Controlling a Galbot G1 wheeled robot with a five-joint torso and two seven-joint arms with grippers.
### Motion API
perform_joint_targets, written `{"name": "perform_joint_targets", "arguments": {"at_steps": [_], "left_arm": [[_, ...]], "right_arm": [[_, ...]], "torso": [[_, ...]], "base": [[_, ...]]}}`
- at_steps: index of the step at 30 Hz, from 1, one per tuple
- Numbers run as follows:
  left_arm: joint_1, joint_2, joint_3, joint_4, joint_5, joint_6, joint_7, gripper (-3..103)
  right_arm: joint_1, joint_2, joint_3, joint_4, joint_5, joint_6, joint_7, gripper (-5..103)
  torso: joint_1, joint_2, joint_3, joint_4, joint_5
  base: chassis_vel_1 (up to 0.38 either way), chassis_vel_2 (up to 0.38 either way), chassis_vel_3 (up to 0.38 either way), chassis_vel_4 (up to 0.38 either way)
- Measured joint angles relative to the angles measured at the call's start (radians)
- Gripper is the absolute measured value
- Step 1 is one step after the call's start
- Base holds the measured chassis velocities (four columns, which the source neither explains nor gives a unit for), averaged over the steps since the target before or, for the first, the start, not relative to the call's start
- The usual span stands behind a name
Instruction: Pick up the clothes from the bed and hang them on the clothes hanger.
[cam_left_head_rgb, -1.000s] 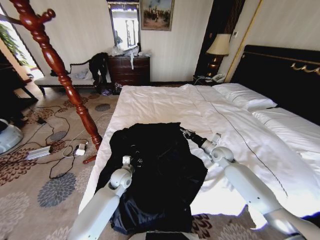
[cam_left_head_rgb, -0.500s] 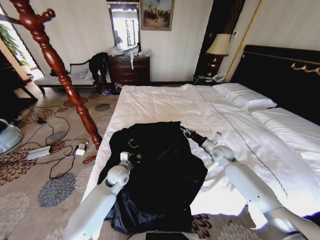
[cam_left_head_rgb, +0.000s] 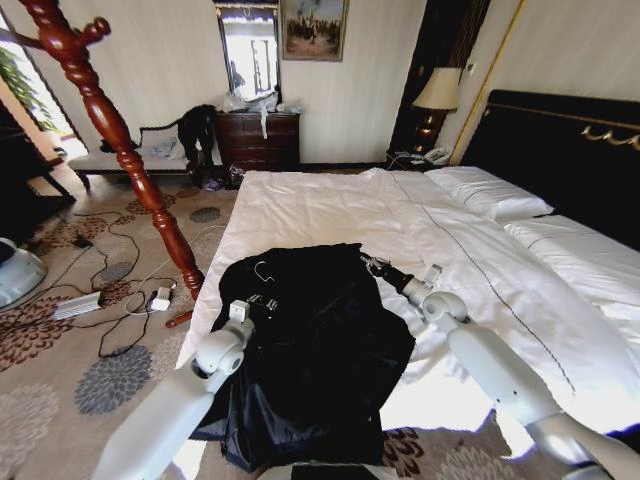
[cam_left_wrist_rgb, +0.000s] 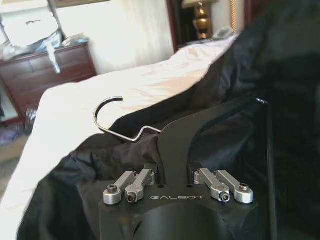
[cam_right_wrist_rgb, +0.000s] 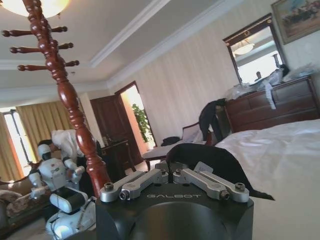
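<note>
Coat (cam_left_head_rgb: 320, 340) sprawls black across the bed's (cam_left_head_rgb: 330, 205) near left corner, its lower part hanging over the near edge. Against half a second ago, the left arm has lifted, and the coat's left side has gone with it, the wire hook (cam_left_head_rgb: 262, 271) now showing clear at the collar. Left gripper (cam_left_head_rgb: 243, 309) sits at the coat's left edge; the wrist view shows its fingers (cam_left_wrist_rgb: 175, 150) closed on the black hanger (cam_left_wrist_rgb: 210, 120) inside the coat. Right gripper (cam_left_head_rgb: 372, 264) rests at the coat's far right corner, fingers (cam_right_wrist_rgb: 172, 172) drawn together on a fold of the cloth. Stand (cam_left_head_rgb: 115, 135) rises left of the bed, well apart from the coat.
</note>
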Motion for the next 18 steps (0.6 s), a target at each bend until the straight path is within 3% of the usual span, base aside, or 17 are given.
{"name": "perform_joint_targets", "arguments": {"at_steps": [4, 9, 12, 18], "left_arm": [[-0.089, 0.065, 0.09, 0.044, 0.003, -0.003, 0.03, 28], [-0.131, 0.076, 0.146, 0.071, -0.006, 0.01, 0.04, 28], [-0.132, 0.053, 0.151, 0.093, -0.009, 0.016, 0.032, 28], [-0.137, -0.019, 0.147, 0.151, -0.016, 0.011, 0.008, 28]], "right_arm": [[0.053, 0.0, -0.048, 0.038, 0.038, 0.003, 0.0, 0], [0.136, 0.017, -0.139, 0.052, 0.054, 0.013, 0.001, 0], [0.169, 0.03, -0.184, 0.056, 0.067, 0.016, 0.0, 0], [0.189, 0.046, -0.238, 0.085, 0.074, 0.018, -0.002, 0]], "torso": [[0.0, 0.0, 0.0, -0.0003, 0.0001], [0.0, 0.0, 0.0, -0.0005, 0.0002], [0.0, 0.0, 0.0, 0.0008, -0.0001], [0.0, 0.0, 0.0, -0.0005, 0.0]], "base": [[0.0, 0.0, 0.0, 0.0], [0.0, 0.0, 0.0, 0.0], [0.0, 0.0, 0.0, 0.0], [0.0, 0.0, 0.0, 0.0]]}}
